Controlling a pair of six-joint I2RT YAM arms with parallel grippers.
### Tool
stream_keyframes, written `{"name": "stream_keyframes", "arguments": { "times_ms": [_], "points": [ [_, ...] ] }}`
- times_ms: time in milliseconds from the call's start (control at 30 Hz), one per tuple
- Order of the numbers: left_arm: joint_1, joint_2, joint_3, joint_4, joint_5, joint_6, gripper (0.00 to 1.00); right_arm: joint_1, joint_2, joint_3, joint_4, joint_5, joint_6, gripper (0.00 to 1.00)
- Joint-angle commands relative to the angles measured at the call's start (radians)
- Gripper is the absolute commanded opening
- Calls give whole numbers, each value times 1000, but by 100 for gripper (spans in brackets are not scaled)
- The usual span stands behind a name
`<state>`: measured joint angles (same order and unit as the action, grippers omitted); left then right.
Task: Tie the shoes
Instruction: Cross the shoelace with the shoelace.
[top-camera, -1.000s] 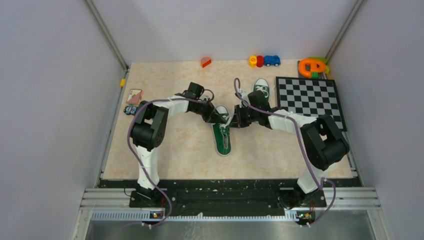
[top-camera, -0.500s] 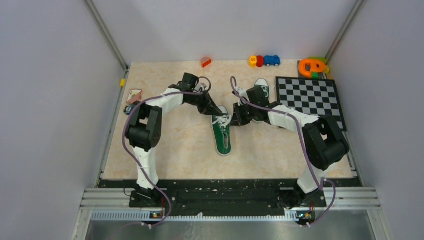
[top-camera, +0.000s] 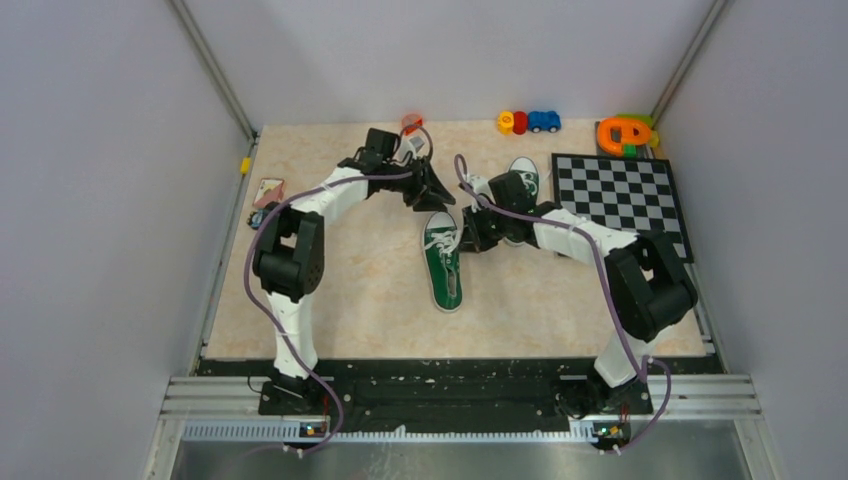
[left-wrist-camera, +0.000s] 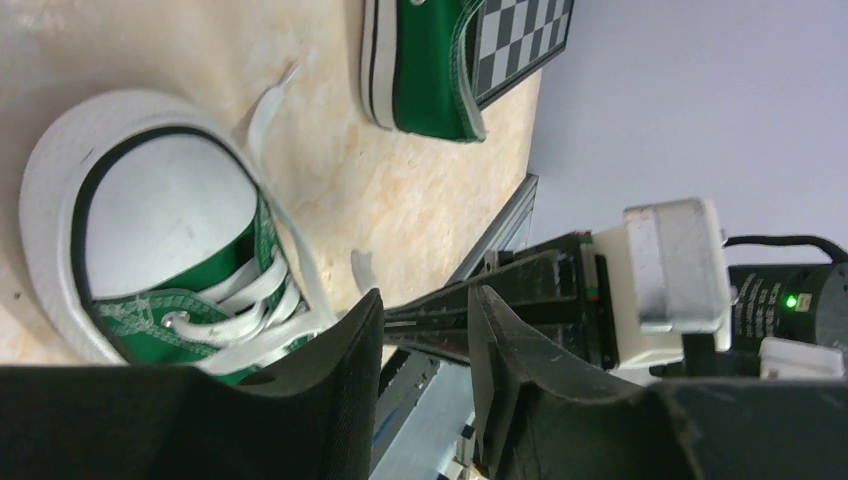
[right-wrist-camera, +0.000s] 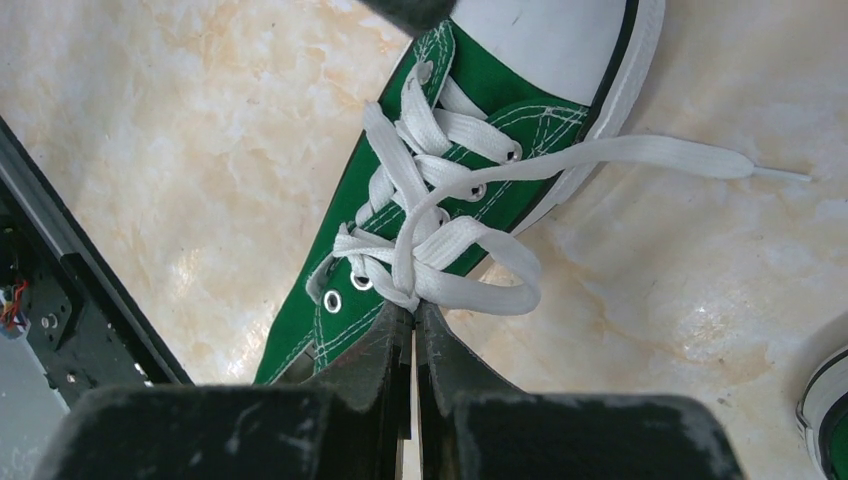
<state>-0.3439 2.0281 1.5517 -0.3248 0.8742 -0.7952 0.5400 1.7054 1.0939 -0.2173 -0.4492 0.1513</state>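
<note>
Where the beige marbled table (top-camera: 330, 290) nears the frame's left edge, a card (top-camera: 268, 190) lies. Upper centre: L gripper (top-camera: 432, 197) released, empty. Centre: green canvas shoe (top-camera: 443, 262), white rubber toe, flat laces (right-wrist-camera: 440, 240) loosely crossed; R gripper (right-wrist-camera: 413, 312) clenched, tips against them. 2nd shoe (top-camera: 523, 170) part-hidden by R arm; checkerboard (top-camera: 620, 195) at right. Only the wrist views show the eyelets.

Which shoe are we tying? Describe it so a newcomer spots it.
Find the checkerboard mat on the table's right. Ours is the shoe farther left, mid-table; unlike the other shoe beside the mat, its laces sit pinched in the right gripper's fingers.
</note>
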Motion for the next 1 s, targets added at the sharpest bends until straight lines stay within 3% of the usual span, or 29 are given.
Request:
{"name": "stream_keyframes", "arguments": {
  "times_ms": [0,133,567,967],
  "points": [
    [-32,41,112,-79,10,99,40,19,-35,52,9,10,-22,0],
    [-59,91,206,-213,-11,187,40,23,-36,56,11,12,-22,0],
    [-94,161,300,-389,-49,287,40,35,-28,66,-2,14,-20,0],
    [-96,191,309,-425,-41,305,35,35,-17,74,-8,11,-22,0]
  ]
}}
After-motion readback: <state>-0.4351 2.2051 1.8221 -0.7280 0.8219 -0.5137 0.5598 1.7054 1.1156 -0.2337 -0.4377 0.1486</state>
